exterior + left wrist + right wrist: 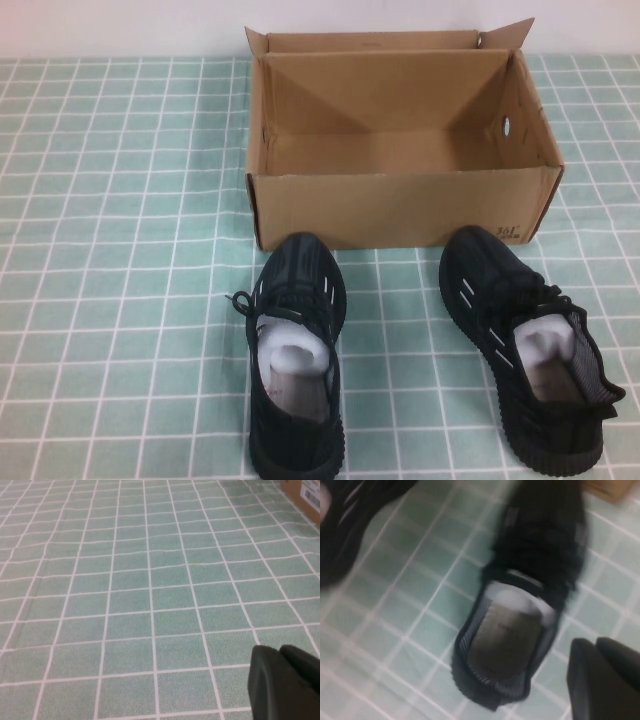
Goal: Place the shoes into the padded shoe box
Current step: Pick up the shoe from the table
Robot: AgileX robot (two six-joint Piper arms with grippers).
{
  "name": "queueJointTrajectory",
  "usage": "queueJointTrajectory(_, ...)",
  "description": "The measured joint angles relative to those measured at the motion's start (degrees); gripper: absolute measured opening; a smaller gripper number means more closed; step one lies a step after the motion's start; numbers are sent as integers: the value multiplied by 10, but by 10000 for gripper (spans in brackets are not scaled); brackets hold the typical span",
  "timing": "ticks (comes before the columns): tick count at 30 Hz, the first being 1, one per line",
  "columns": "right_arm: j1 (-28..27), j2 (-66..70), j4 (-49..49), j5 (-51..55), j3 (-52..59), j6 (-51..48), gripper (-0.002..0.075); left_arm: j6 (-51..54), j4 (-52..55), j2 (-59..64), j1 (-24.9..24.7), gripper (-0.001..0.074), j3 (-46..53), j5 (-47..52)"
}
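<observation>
**Both shoes out, box waiting**

Nothing packed — the shoes (pixel 297 350) sit before the empty shoe box (pixel 400 205). Right gripper (pixel 605 680), clenched, hovers over the right-hand shoe; left gripper (pixel 282 682), clenched, over bare cloth. Next, I'd judge: open, descend, grasp.

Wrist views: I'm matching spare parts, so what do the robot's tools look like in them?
Little shows. The left tool is a matte black, rounded, blocky shape above the green checked cloth. The right tool looks identical, above a black shoe. No cables or markings are visible.
</observation>
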Motion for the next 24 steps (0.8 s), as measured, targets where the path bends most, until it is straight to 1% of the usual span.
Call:
queueJointTrajectory(4,87,74,-43,5,-39,-142,-2,0,0,0,0,-4,0,0)
queueJointTrajectory(6,125,103,-72,5,-47,-199,12,0,0,0,0,-4,0,0)
queueJointTrajectory(8,157,131,-93,5,-54,-227,47,0,0,0,0,-4,0,0)
queueJointTrajectory(10,177,155,-115,0,-58,-241,113,0,0,0,0,-4,0,1)
queueJointTrajectory(13,196,178,-147,-18,-61,-257,249,0,0,0,0,-4,0,1)
queueJointTrajectory(15,199,185,-163,-34,-62,-277,323,0,0,0,0,-4,0,1)
queueJointTrajectory(16,200,188,-166,-40,-62,-290,348,0,0,0,0,-4,0,1)
queueJointTrajectory(19,202,197,-171,-47,-62,-320,376,0,0,0,0,-4,0,1)
queueJointTrajectory(24,202,218,-179,-50,-63,-332,347,0,0,0,0,-4,0,1)
